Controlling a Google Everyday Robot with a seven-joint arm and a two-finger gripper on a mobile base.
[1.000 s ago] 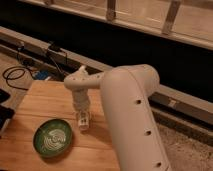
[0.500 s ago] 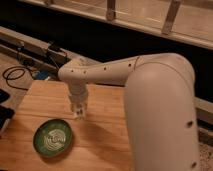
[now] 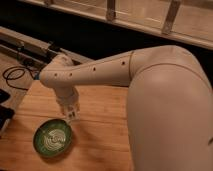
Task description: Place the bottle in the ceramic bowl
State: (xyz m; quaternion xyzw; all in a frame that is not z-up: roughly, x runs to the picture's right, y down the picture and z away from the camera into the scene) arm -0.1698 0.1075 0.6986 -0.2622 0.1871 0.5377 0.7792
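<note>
The dark-green ceramic bowl (image 3: 52, 138) with pale swirl lines inside sits on the wooden table (image 3: 100, 125) at the front left. My gripper (image 3: 71, 114) points down high above the table, near the bowl's far right rim in view, at the end of my white arm (image 3: 100, 72), which reaches in from the right. A small pale shape shows at the gripper's tip. I cannot tell whether it is the bottle, and no bottle shows apart from it.
Black cables (image 3: 14, 75) lie on the floor left of the table. A dark object (image 3: 5, 114) sits at the table's left edge. A dark rail (image 3: 30, 47) runs behind the table. My arm's bulky shoulder (image 3: 170, 115) fills the right side.
My arm has swung left and stretched out. The gripper has risen high above the table and moved only a little sideways.
</note>
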